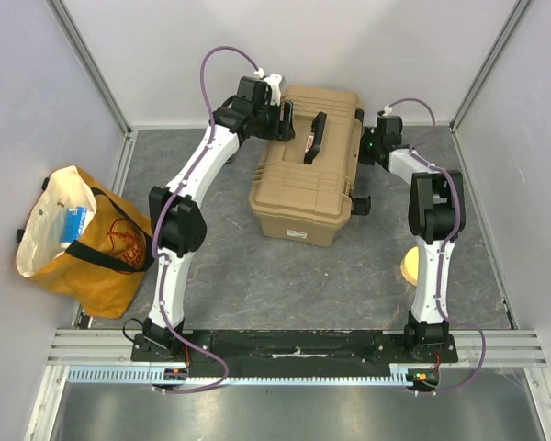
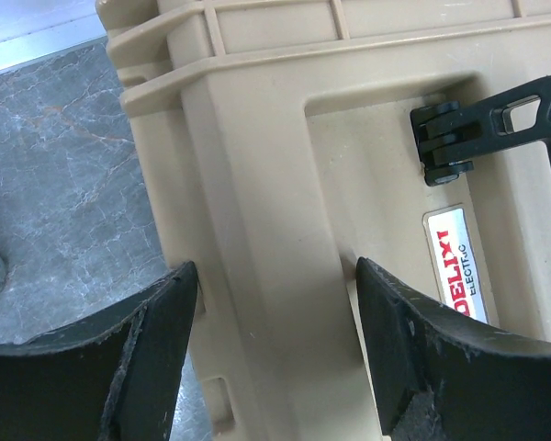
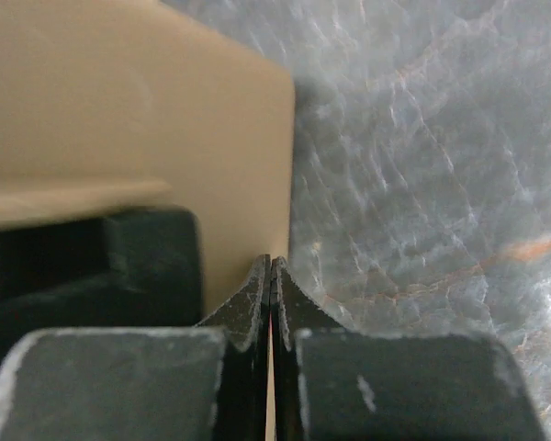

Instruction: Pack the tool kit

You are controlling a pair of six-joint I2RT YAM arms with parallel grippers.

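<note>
two grippers are stationed at the far end of the toolbox (image 1: 303, 184), which stands closed on the table (image 1: 257, 285) in the centre of the top view. at the left of that frame a cloth bag (image 1: 83, 243) is slumped, well apart from the box.

next to the right, the left gripper (image 1: 280, 118) is placed at the box's upper left corner. in the left wrist view its fingers (image 2: 138, 367) are spread wide astride a raised edge of the lid. whether the pads bear on the plastic cannot be told.

the toolbox is judged to be stiff, hard-shelled and smooth, and probably heavy for one arm if it is loaded. no loose tools are seen. slipping is to be expected on the plain walls. hold is best taken at the black handle (image 1: 314, 138) on the lid, or at the moulded ribs and rim. the long axis is laid from the bottom of the frame to the top, leaning slightly right at the top, and the handle is aligned with it. the lid faces up, and a black latch (image 1: 360, 206) is seen on the right-hand long side.

at the box's upper right, the right gripper (image 1: 375, 147) is pressed fully together with nothing pinched, just beside the box wall. a sponge disc (image 1: 410, 268) lies at the lower right, apart from the box.
</note>
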